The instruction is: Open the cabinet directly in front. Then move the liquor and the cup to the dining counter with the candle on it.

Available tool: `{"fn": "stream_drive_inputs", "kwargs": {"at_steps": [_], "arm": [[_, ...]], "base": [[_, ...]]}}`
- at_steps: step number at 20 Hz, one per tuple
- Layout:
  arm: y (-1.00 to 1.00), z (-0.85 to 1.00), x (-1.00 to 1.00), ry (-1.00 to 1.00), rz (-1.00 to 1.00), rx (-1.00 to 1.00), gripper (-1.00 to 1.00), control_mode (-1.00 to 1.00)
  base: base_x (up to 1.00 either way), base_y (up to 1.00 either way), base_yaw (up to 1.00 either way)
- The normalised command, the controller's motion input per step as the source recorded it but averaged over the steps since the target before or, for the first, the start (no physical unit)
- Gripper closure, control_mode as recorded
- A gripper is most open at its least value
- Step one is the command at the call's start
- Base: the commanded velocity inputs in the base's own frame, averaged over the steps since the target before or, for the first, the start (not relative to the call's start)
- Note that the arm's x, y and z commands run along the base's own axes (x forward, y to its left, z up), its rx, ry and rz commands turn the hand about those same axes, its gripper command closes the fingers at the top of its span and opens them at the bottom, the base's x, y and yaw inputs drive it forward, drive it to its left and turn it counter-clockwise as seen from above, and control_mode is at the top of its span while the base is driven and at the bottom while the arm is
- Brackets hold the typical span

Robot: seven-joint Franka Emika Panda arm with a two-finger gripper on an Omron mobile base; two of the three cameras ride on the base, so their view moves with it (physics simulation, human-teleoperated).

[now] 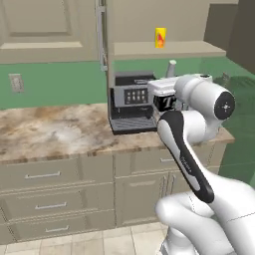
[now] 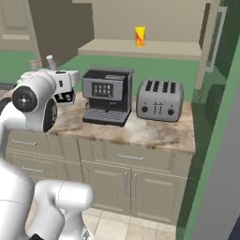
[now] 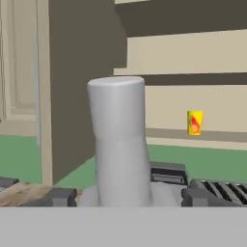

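The cabinet stands with both doors swung open, and its lower shelf is bare beige. On that shelf stands the yellow cup, upright with its red mark facing out. The liquor is in my gripper; the dining counter and the candle are out of view. My gripper hovers level above the kitchen worktop, beside the coffee machine and well below the shelf. Its dark fingertips stand wide apart. The pale grey upright bottle rises close between them, held at its wide shoulders.
A black coffee machine and a grey toaster sit on the marble worktop under the shelf. The open doors jut out on either side. Low drawers and cabinets run beneath.
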Motion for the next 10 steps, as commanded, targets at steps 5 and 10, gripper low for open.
{"fn": "stream_drive_inputs", "kwargs": {"at_steps": [5,10], "arm": [[0.0,0.0,0.0,0.0,0.0,0.0,1.0,1.0],[0.0,0.0,0.0,0.0,0.0,0.0,1.0,1.0]], "base": [[-0.31,1.0,0.18],[-0.2,1.0,0.17]]}}
